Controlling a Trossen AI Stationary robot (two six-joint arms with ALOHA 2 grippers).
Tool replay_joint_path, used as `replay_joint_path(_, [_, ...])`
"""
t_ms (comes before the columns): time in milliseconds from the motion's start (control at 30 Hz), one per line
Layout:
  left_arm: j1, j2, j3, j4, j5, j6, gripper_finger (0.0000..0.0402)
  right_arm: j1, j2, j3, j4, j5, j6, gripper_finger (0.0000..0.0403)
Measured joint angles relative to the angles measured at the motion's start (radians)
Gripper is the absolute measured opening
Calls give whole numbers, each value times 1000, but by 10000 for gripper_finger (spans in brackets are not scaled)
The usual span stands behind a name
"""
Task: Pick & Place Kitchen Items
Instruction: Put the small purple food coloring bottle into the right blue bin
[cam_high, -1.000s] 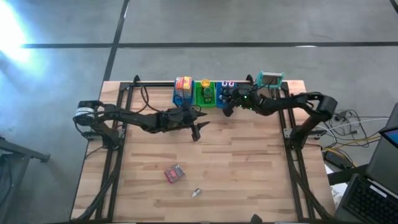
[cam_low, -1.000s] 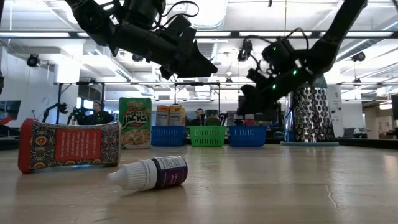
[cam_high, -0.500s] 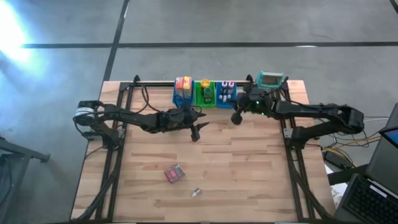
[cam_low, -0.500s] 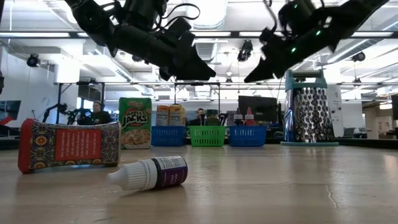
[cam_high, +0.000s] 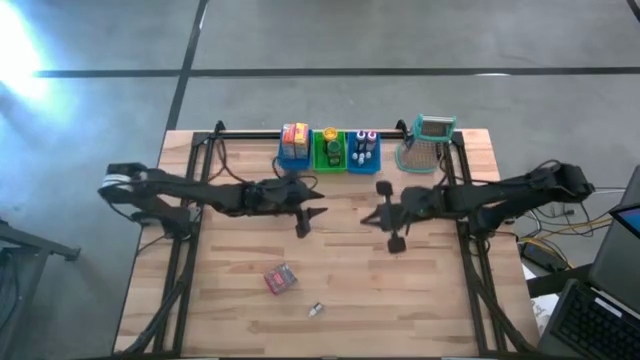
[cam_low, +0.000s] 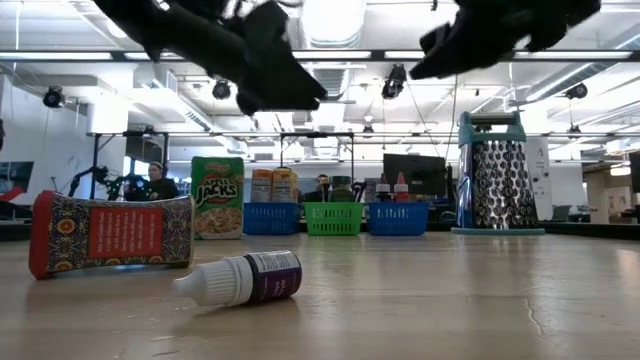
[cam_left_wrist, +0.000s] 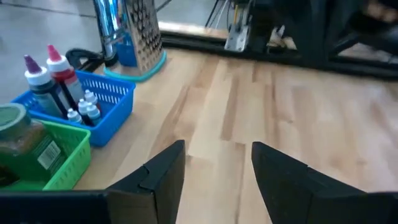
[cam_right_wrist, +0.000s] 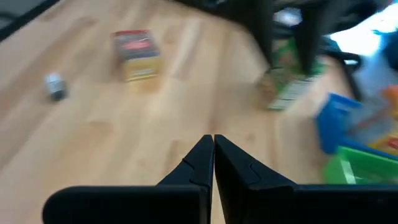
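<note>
the right gripper (cam_high: 386, 219) has swung away from the blue bin (cam_high: 363, 158) at the table's far edge toward the middle, its fingers (cam_right_wrist: 210, 163) now pressed together on nothing, apparently a delivery done. the left gripper (cam_high: 305, 214) hovers mid-table, fingers (cam_left_wrist: 163, 171) parted and empty. two kitchen items remain near the front edge: a thick, glossy red patterned container (cam_high: 280, 278) and, just beside it, a small purple bottle (cam_high: 316, 310) with a white cap, lying on its side on the pale wood planks. the perforated metal grater (cam_high: 428, 146) stands by the far right corner.
</note>
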Motion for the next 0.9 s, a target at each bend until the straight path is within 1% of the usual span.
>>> replay_joint_path(133, [-37, -111, -46, -18, -25, -39, 185, 99, 61, 96, -102, 2, 21, 11])
replay_joint_path(300, [-102, -230, -113, -16, -146, -88, 179, 190, 147, 206, -223, 2, 7, 34])
replay_joint_path(367, [-137, -263, -135, -20, -169, -89, 178, 217, 180, 252, -269, 3, 18, 47])
replay_joint_path(533, [-228, -293, -143, -16, -175, -86, 177, 272, 279, 348, -310, 7, 18, 85])
replay_joint_path(600, [-256, -295, -140, -24, -202, -86, 176, 290, 331, 390, -338, 10, 9, 101])
replay_joint_path(667, [-278, -296, -139, -23, -230, -89, 174, 307, 381, 438, -330, 11, 6, 116])
replay_joint_path(800, [-293, -297, -139, -42, -276, -90, 174, 338, 498, 543, -380, 22, -10, 146])
replay_joint_path(900, [-292, -300, -139, -41, -281, -95, 174, 353, 584, 625, -428, 33, -9, 165])
